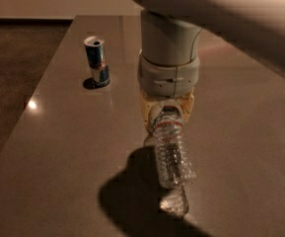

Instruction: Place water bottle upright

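The water bottle (173, 156) is clear and ribbed, with a red stripe near its neck. It hangs tilted, cap end up inside the gripper and its base toward the camera, just above the table (58, 147). Its glint and dark shadow lie on the table below it. My gripper (167, 113) points down from the big white arm at the middle of the table and is shut on the bottle's cap end. The cap is hidden between the cream fingers (149, 113).
A blue-silver can (97, 60) stands upright at the table's back left, well apart from the gripper. The table's left edge runs diagonally, with dark floor (14, 68) beyond it. The white arm covers the upper right of the view.
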`<state>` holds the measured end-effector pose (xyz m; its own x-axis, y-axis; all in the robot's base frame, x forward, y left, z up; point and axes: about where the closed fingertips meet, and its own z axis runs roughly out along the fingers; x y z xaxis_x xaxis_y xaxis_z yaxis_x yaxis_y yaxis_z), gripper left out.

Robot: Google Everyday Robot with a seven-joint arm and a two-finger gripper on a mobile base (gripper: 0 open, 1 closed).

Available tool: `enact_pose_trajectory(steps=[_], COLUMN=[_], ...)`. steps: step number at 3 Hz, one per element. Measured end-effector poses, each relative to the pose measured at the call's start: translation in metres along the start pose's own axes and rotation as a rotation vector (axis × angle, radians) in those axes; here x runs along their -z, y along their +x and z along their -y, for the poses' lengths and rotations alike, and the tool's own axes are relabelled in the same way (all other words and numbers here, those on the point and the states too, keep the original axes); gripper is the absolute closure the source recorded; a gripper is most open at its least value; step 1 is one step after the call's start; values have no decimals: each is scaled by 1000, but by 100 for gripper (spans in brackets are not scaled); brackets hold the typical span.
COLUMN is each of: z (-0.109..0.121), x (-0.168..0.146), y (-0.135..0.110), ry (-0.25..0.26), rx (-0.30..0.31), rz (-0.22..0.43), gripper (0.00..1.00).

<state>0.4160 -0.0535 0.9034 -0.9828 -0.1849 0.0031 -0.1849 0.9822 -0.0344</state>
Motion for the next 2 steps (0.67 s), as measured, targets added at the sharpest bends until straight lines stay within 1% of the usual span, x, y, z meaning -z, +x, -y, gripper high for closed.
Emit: enact_pose_trajectory(steps=[1, 2], z=[-2, -2], x=[27, 50], y=[-16, -24], ry=[-47, -89], rx=[105, 221], rz=[93, 190], gripper=[100, 100])
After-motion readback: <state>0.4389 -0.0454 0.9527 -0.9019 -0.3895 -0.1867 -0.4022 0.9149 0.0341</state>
